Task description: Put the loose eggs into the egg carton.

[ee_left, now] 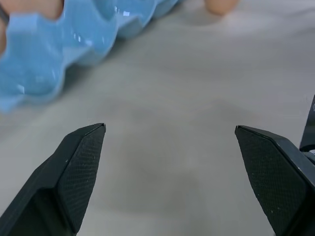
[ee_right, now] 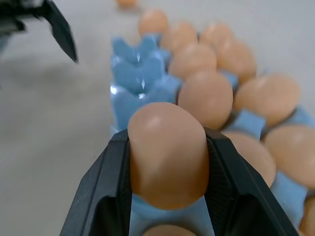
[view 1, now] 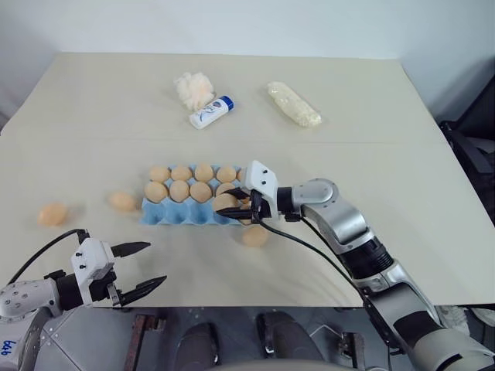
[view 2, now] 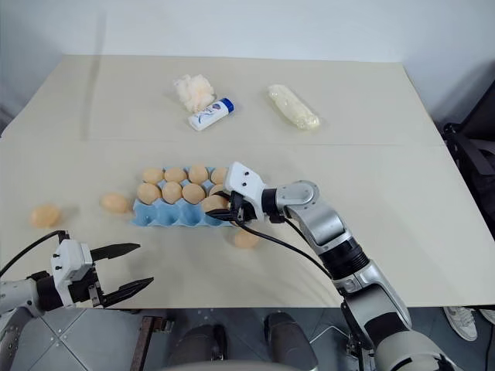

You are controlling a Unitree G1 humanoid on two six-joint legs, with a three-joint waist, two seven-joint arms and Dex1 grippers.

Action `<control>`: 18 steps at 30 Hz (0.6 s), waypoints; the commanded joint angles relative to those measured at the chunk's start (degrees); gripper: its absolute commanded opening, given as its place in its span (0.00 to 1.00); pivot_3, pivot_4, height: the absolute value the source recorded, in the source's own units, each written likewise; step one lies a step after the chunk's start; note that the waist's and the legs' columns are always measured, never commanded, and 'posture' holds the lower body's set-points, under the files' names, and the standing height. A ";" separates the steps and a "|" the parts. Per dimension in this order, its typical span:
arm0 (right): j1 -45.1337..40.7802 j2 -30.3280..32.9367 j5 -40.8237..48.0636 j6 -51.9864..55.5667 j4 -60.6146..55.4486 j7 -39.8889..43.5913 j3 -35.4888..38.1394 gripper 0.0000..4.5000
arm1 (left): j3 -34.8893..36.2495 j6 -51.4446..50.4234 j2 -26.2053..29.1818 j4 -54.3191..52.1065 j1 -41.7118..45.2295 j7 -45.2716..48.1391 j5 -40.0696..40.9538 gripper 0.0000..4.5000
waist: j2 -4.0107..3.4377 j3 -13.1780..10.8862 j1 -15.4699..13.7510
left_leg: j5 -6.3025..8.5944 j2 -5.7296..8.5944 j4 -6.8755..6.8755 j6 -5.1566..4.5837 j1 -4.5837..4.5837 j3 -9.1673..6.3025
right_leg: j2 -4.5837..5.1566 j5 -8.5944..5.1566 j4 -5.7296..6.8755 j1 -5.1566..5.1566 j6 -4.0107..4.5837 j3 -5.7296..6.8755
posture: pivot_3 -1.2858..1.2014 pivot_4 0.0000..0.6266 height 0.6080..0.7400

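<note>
Eggs, smooth pale orange-tan ovals (ee_right: 167,152): light, brittle, slippery; clamped at widest middle between right gripper (view 1: 246,207) fingers over light blue moulded carton (view 1: 166,216); left gripper (view 1: 139,267) fingers spread apart.

worktop (view 1: 402,139): matt, pale beige, smooth and even, like laminate or painted board
egg carton (ee_right: 135,73): light blue moulded plastic, glossy, with bright glints on the cup ridges
loose eggs (view 1: 52,214): pale orange-tan shells, smooth, with a soft satin sheen
held egg (ee_right: 167,155): same smooth shell, with a faint highlight on top
right hand (ee_right: 167,196): black plastic fingers, finely grained pads
left hand (ee_left: 170,177): black fingers (ee_left: 81,172), matt, with a fine woven-looking texture on the inner faces
puff (view 1: 193,89): cream, fluffy, fibrous
tube (view 1: 212,112): white-and-blue plastic, smooth, slightly glossy
packet (view 1: 294,104): pale yellow, in a clear crinkled wrapper
</note>
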State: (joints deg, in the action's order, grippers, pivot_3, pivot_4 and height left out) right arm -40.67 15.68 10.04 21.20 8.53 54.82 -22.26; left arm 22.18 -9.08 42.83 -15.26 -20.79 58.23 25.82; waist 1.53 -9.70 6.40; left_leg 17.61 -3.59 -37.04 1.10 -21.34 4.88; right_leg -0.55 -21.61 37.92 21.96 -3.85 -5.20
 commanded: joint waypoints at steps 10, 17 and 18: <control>4.21 6.54 10.05 1.39 -15.05 7.88 8.34 1.00 | 0.09 -2.06 0.09 -3.79 3.13 -1.17 2.82 1.00 | -0.02 -0.02 -0.24 | 0.01 0.02 0.00 -0.02 -0.01 -0.15 | 0.01 0.00 -0.03 -0.08 0.00 0.15 | 0.52 0.24 1.00; 19.94 17.15 13.84 -3.18 -20.58 6.52 24.74 1.00 | -6.62 -3.48 0.59 -4.31 14.23 -0.70 1.94 1.00 | 0.00 0.00 -1.65 | 0.03 0.09 -0.01 -0.04 0.05 -0.35 | 0.06 0.00 -0.23 -0.38 0.00 0.32 | 0.52 0.24 1.00; 22.81 18.93 14.08 -4.47 -20.40 7.37 27.06 1.00 | -7.59 -3.57 0.77 -4.39 15.40 -0.08 2.06 1.00 | -0.01 -0.01 -1.76 | 0.04 0.09 -0.01 -0.05 0.05 -0.35 | 0.06 0.00 -0.25 -0.38 0.00 0.31 | 0.52 0.24 1.00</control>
State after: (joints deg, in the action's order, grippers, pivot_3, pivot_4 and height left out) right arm -19.98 32.69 22.48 19.65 -10.50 61.18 0.09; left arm 15.68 -12.73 43.02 -17.76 -6.54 57.18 27.18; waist 1.51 -9.71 4.64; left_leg 17.66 -3.48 -37.02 1.05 -21.30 4.54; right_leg -0.49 -21.61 37.65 21.57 -3.85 -4.89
